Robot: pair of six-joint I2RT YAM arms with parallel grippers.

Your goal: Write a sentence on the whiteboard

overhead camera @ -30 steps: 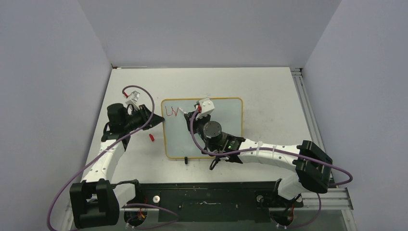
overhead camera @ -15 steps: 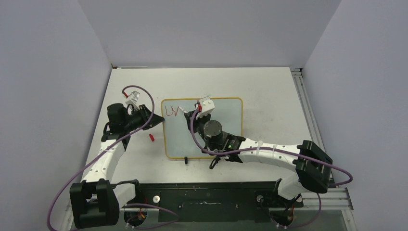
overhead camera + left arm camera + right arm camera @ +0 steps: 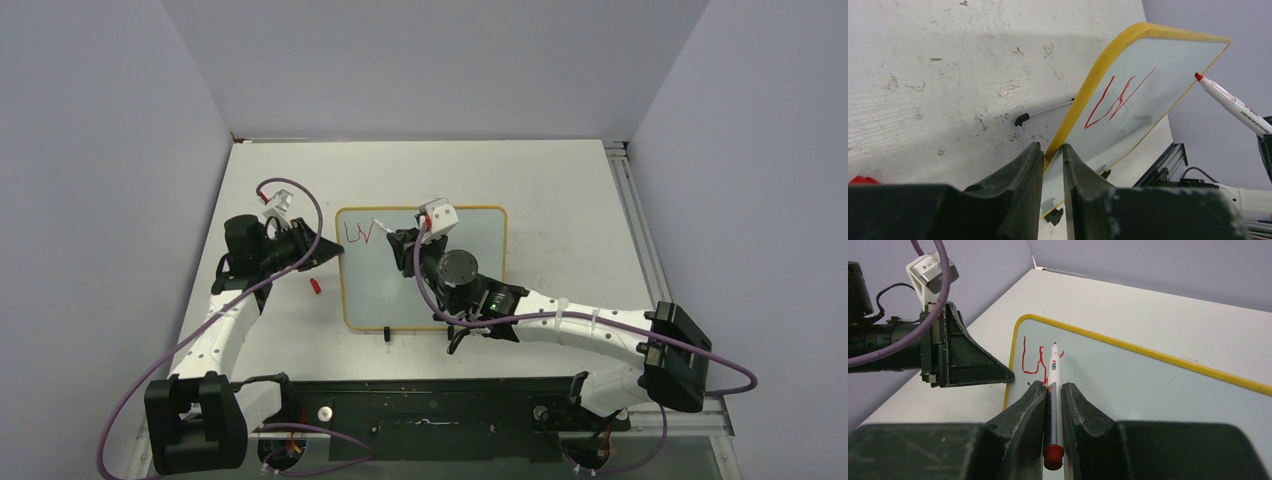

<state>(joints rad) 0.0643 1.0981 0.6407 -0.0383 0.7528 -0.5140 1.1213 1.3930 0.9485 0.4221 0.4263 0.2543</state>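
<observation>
Red marker (image 3: pixel 1054 367), one, clamped in right jaws; left jaws pinch the single whiteboard (image 3: pixel 380 290).

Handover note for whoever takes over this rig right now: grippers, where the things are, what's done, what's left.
Left gripper: shut on the whiteboard at its left edge, steadying it.
Right gripper: shut on the marker, uncapped, tip over the board just right of the writing and seemingly a little off the surface.
Things: the whiteboard stands tilted on the table between the arms. A small red cap lies on the table left of the board.
Done: only a red W near the board's top-left corner.
Left: the rest of the sentence.
</observation>
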